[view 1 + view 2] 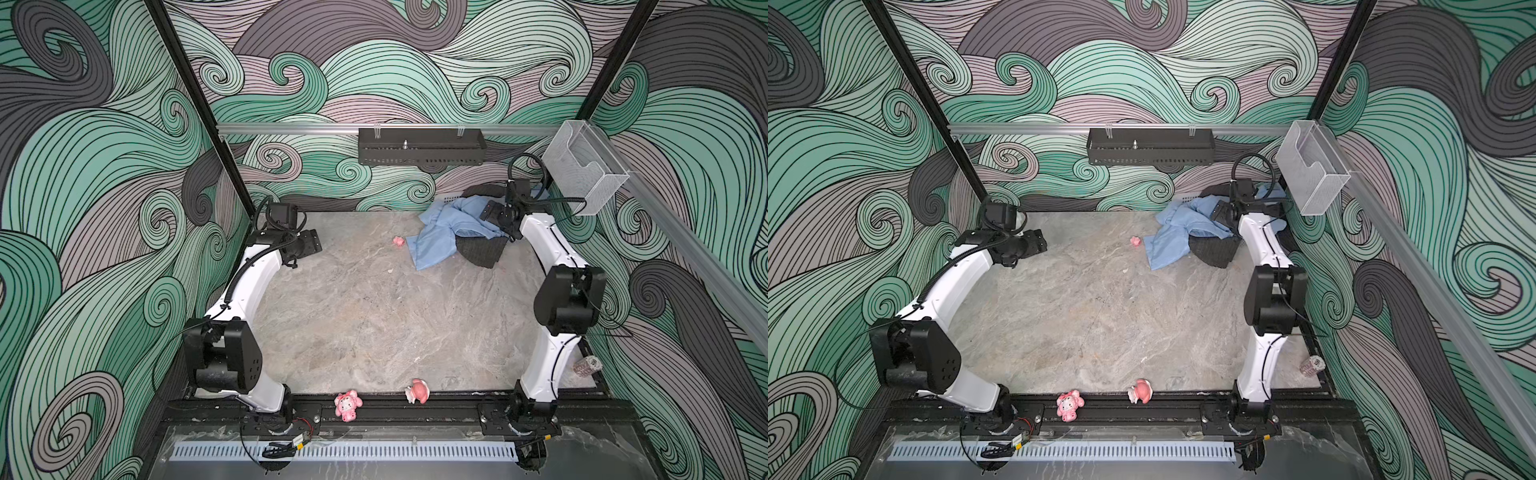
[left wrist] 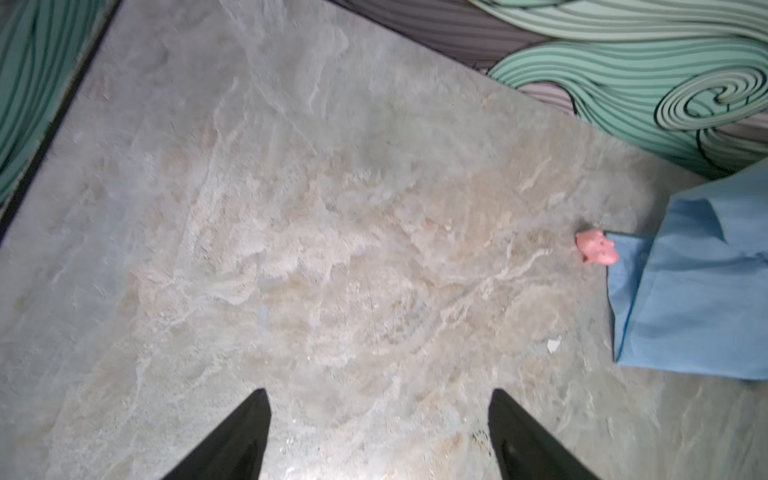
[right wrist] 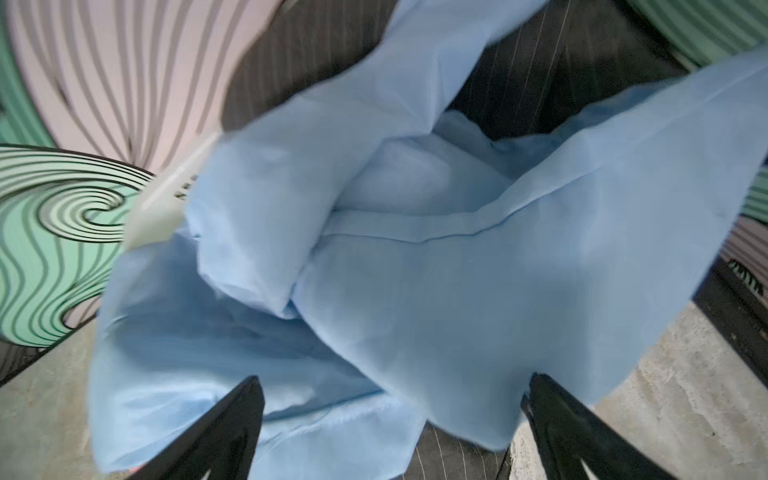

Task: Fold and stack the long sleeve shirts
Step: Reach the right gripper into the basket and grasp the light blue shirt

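The two long sleeve shirts lie crumpled together at the table's far right corner. The light blue shirt point(image 1: 446, 232) point(image 1: 1177, 235) point(image 3: 415, 257) is on top. Its flat hem reaches toward the middle and shows in the left wrist view point(image 2: 698, 291). The dark pinstriped shirt point(image 1: 482, 252) point(image 1: 1216, 251) point(image 3: 519, 91) lies under and behind it. My right gripper point(image 1: 492, 214) point(image 1: 1221, 214) point(image 3: 395, 377) hangs open just above the blue cloth, its fingers on either side of a fold. My left gripper point(image 1: 311, 245) point(image 1: 1035, 240) point(image 2: 379, 392) is open over bare table at the far left.
A small pink lump point(image 1: 399, 241) point(image 2: 596, 248) lies beside the blue hem. Two pink toys point(image 1: 348, 405) point(image 1: 417, 390) sit on the front rail. A small patterned roll point(image 1: 587, 365) stands front right. A clear bin point(image 1: 586, 170) and a black tray point(image 1: 422, 147) hang on the walls.
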